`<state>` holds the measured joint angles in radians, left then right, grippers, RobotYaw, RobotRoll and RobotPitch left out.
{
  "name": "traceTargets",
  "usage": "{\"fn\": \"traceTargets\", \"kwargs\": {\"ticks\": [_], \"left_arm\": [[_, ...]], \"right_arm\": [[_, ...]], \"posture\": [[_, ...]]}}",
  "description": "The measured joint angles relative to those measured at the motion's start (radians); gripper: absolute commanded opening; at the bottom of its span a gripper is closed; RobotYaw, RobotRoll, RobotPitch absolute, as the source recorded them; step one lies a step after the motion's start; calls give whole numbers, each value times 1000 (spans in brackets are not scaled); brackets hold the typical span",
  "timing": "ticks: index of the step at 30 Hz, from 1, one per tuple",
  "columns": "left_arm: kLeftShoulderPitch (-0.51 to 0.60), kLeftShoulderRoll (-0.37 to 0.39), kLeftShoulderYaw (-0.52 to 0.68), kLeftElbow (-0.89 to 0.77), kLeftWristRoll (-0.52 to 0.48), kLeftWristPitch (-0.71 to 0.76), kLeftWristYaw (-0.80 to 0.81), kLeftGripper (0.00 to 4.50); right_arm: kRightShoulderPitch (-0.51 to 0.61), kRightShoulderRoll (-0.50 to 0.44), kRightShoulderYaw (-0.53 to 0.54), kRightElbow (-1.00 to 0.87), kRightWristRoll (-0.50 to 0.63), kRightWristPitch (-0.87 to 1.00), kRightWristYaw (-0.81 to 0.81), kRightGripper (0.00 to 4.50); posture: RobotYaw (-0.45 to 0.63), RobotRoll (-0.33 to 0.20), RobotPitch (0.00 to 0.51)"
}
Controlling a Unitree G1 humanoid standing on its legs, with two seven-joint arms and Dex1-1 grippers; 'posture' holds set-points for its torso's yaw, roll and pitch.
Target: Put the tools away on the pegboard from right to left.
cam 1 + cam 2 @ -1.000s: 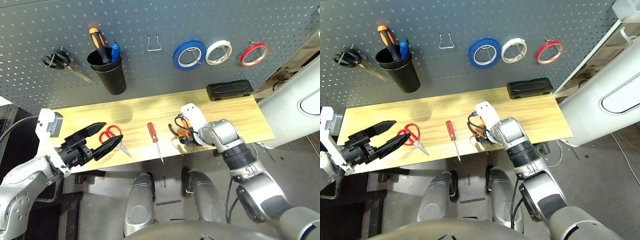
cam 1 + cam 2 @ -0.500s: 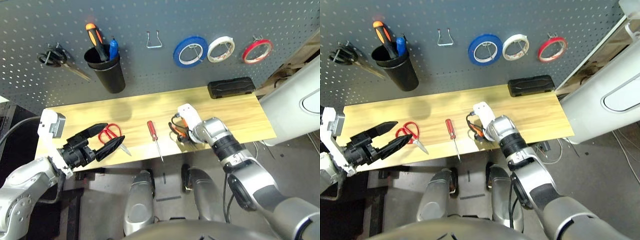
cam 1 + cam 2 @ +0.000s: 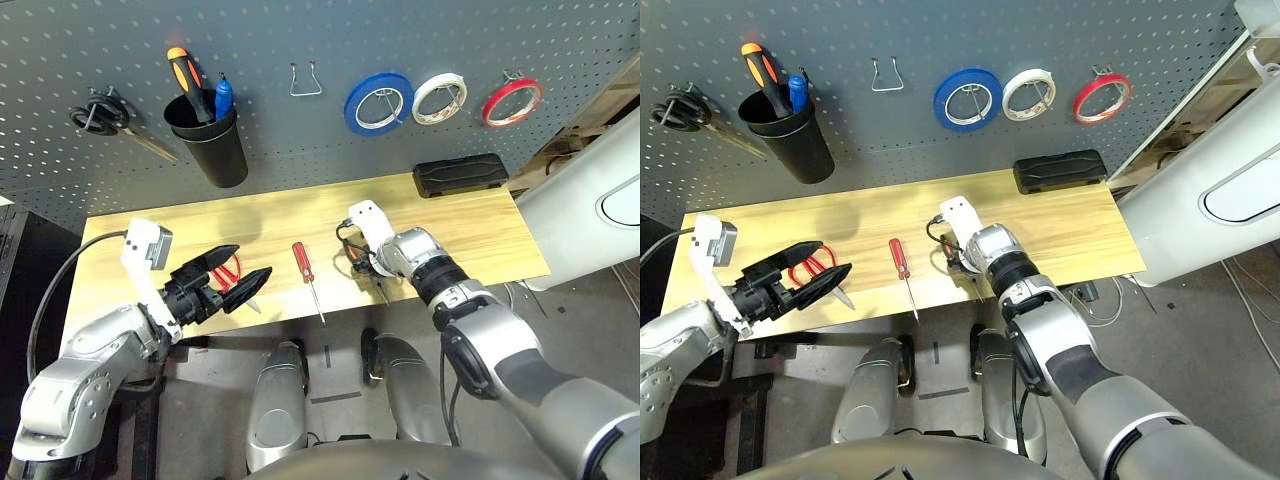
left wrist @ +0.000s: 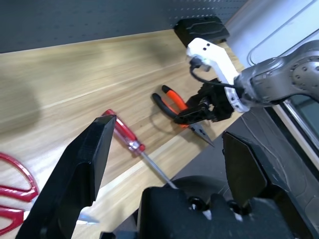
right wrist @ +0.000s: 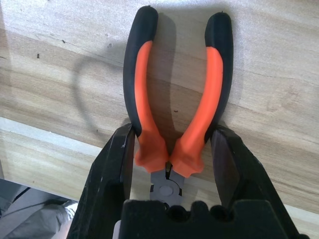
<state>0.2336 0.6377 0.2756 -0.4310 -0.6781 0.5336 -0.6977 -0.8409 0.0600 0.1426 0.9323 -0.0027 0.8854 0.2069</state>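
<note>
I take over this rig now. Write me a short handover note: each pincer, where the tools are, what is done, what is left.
Right pincer: fingers on both sides of the orange-and-black pliers near their joint, pliers flat on the table; a firm grip is not confirmed.
Left pincer: open, empty, above the red-handled scissors.
Red-handled screwdriver: lies on the table.
Done: red tape ring hangs on the pegboard, far right.
Left: pliers, screwdriver, then scissors.

matt wood-grain table (image 3: 470, 225), glossy rubbery-handled pliers (image 5: 179, 99).
</note>
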Motion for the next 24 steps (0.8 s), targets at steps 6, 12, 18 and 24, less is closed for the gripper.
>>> {"fn": "traceTargets", "kwargs": {"ticks": [6, 12, 18, 24], "left_arm": [[0, -6, -1, 70, 29, -71, -46, 4500], [-26, -9, 0, 139, 53, -133, -76, 4500], [-50, -9, 5, 186, 67, -178, -90, 4500], [-93, -8, 35, 228, 80, -209, -90, 4500]], "right_arm": [[39, -30, 10, -89, -5, 39, 31, 2428], [170, -133, 73, -419, -2, 93, 134, 2428], [261, -256, 85, -743, 28, 74, 240, 2428], [350, -347, 87, -957, 80, -72, 364, 2428]], "posture": [[46, 0, 226], [32, 0, 192], [29, 0, 152], [36, 0, 123]]}}
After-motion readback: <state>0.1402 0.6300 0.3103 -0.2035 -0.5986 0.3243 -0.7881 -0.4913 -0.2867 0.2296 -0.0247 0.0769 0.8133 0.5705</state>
